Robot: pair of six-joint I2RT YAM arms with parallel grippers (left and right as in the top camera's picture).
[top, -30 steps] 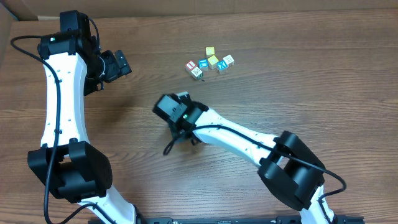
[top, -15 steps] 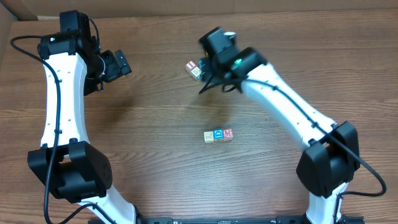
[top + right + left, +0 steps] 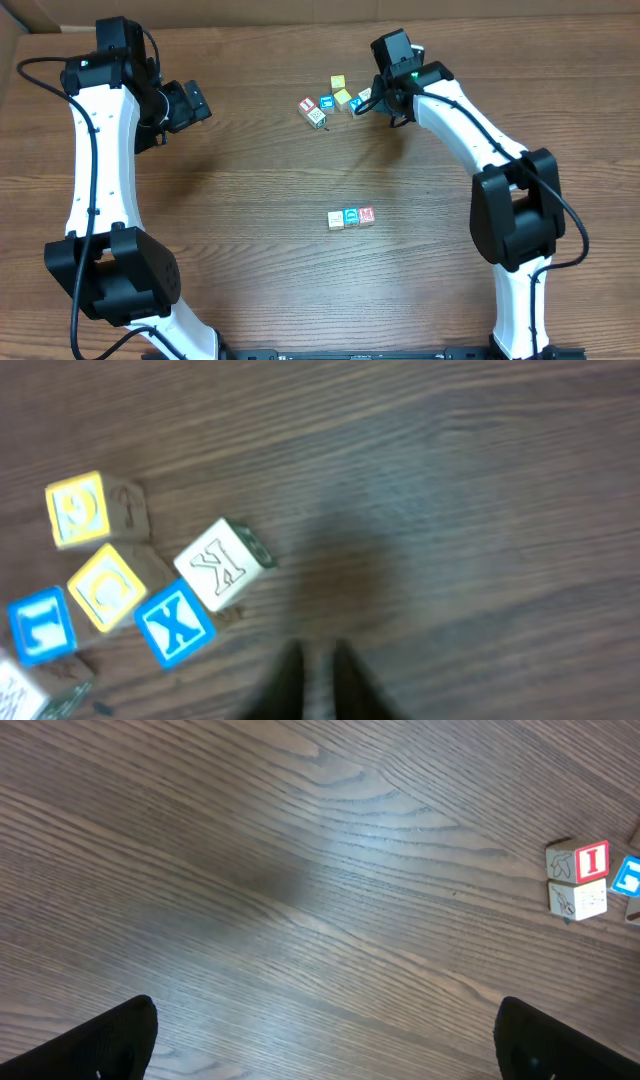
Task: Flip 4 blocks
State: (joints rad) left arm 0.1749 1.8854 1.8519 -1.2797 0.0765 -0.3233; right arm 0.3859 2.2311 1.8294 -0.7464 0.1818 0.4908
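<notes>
Right wrist view showed the right pincer (image 3: 313,680) pressed together, holding nothing, near a loose cluster of cubes (image 3: 225,563). The left pincer (image 3: 325,1045) was spread, empty. Mid-surface (image 3: 250,200), cream block (image 3: 335,219), blue block (image 3: 351,216) and red block (image 3: 366,214) sat touching in a row.

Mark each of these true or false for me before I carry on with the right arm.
1. Three blocks lie in a row mid-table: cream block, blue block, red block. True.
2. The right hand is shut on a block. False: it is shut but holds nothing, and sits near the K block without touching it.
3. The left hand is open and empty. True.
4. The blue X block is stacked on the K block. False: it lies on the table beside it, in the far cluster.
</notes>
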